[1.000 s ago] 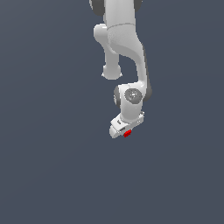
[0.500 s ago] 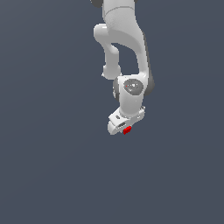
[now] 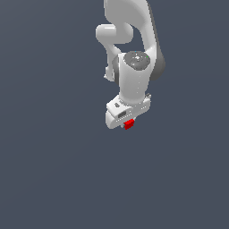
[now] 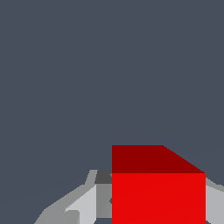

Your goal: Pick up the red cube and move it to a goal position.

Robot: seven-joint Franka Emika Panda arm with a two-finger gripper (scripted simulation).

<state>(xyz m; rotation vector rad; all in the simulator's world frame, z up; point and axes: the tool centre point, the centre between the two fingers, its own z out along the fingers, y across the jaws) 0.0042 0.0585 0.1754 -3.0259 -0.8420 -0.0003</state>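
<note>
The carry to the goal likely calls for a steady, unhurried arm with no loosening of the grip; the fingers (image 4: 87, 205) look closed tight against the red cube (image 3: 129, 124), just below centre of the exterior frame, though the contact itself is partly hidden.

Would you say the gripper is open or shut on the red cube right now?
Shut on it: the red cube sits between the fingers of the gripper.
</note>
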